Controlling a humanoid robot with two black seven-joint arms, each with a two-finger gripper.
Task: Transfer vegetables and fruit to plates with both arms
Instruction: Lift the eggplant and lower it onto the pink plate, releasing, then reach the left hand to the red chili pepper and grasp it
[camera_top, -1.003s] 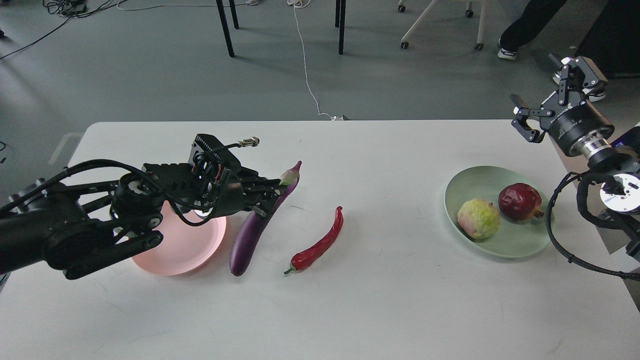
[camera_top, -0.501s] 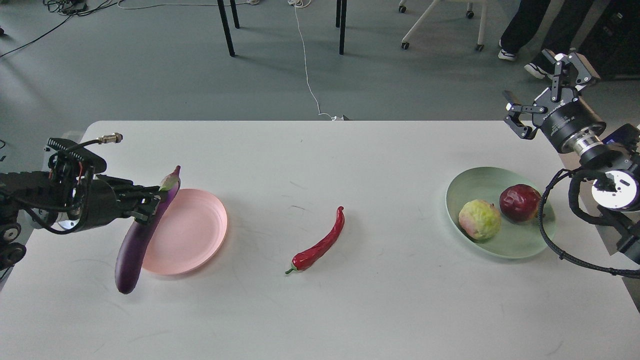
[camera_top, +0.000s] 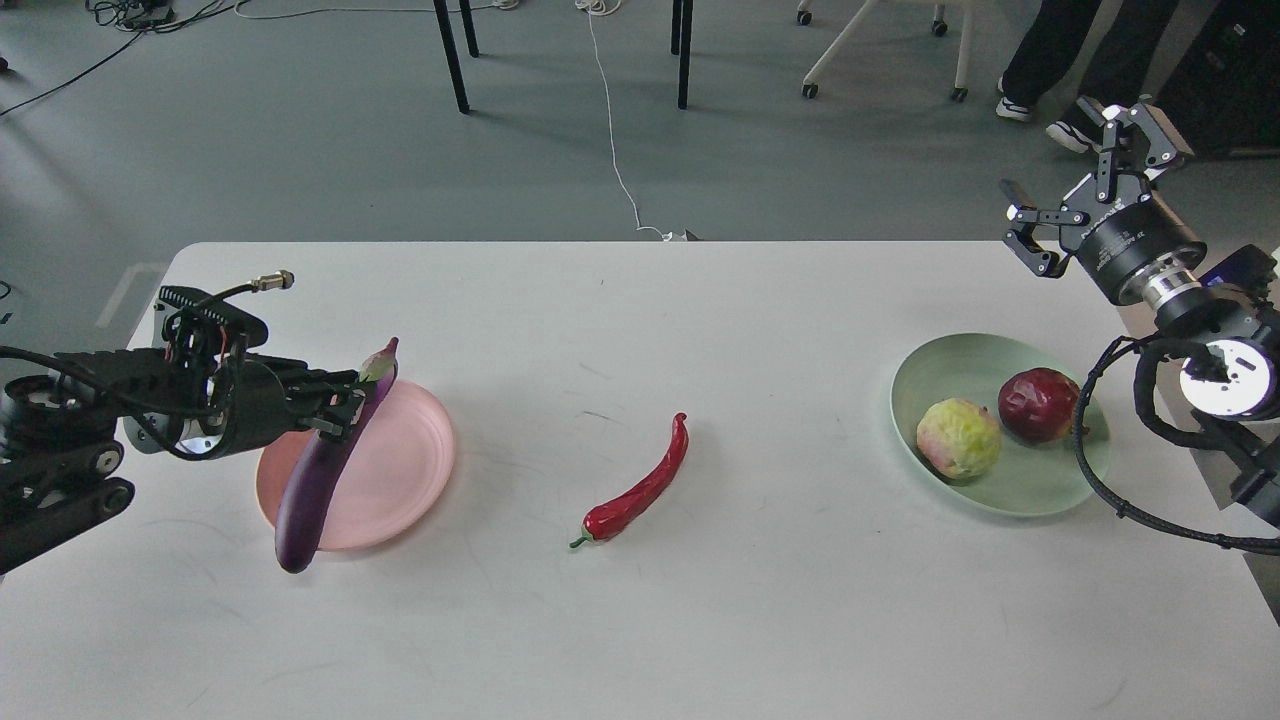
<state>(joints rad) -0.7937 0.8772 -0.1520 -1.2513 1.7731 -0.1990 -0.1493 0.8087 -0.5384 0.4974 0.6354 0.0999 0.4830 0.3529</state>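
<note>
I take the white table (camera_top: 640, 620) as my landmark. My left arm comes in over its left edge, low and nearly level, so that the load hangs above the pink plate (camera_top: 400, 470), which lies on the left part of the table. My right arm stands raised beyond the table's right far corner, I think to keep out of the way, because its side looks finished: on the mint green plate (camera_top: 1010, 495) at the right part of the table lie the yellow-green fruit (camera_top: 958, 438) and the pomegranate (camera_top: 1040, 404), just beside each other.

The eggplant (camera_top: 318, 480) is in the left gripper (camera_top: 345, 408), which is closed on its upper part just under the pale cap. Held so near one end, the heavy body hangs down freely. Its long axis runs steeply, cap up and toward the far side of the table, rounded tip down and toward me, over the near left rim of the pink plate. I cannot tell if the tip touches the table. I judge it must be laid more flat and more to the plate's middle before I release it.

The right gripper (camera_top: 1085, 180) has its fingers spread wide and holds nothing.

The chili pepper (camera_top: 640, 485) lies alone near the table's middle, not yet moved, stem toward me, tip pointing away.
</note>
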